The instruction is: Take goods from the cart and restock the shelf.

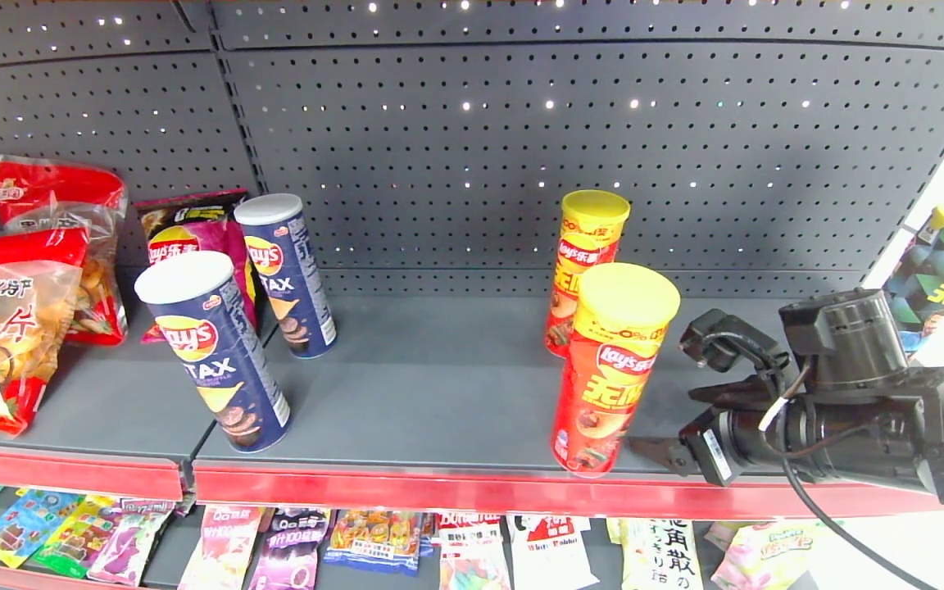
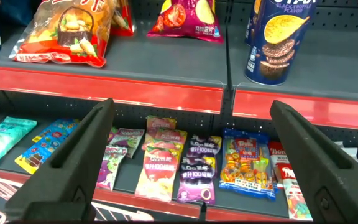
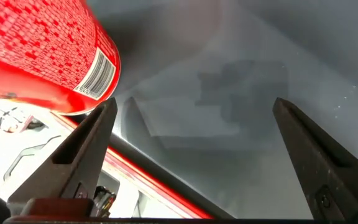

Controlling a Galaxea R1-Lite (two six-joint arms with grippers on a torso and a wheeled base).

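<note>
**Shelf** point(image 1: 456, 385), grey deck with a red front lip. The task's item, a red crisp can point(image 1: 613, 369) with a yellow lid, stands upright close to the lip, in front of a matching can point(image 1: 585, 270).

*Handling:* the can appears set down. The step in hand is probably a clean retreat, so draw straight back and to the right. Keep the fingers wide and off the label, since a tall can this near the edge would topple easily.

**Right arm**, low and level over the shelf's right end, pointing left.

**Snack bags** point(image 1: 9, 328), far left.

**Blue crisp cans**, two point(image 1: 214, 352), left of centre.

**Right hand** point(image 1: 673, 422), spread and empty, with one finger just beside the can's base.

**Left hand** point(image 2: 191, 109), spread and empty, facing the candy packets point(image 2: 197, 168) on the tier below.
</note>
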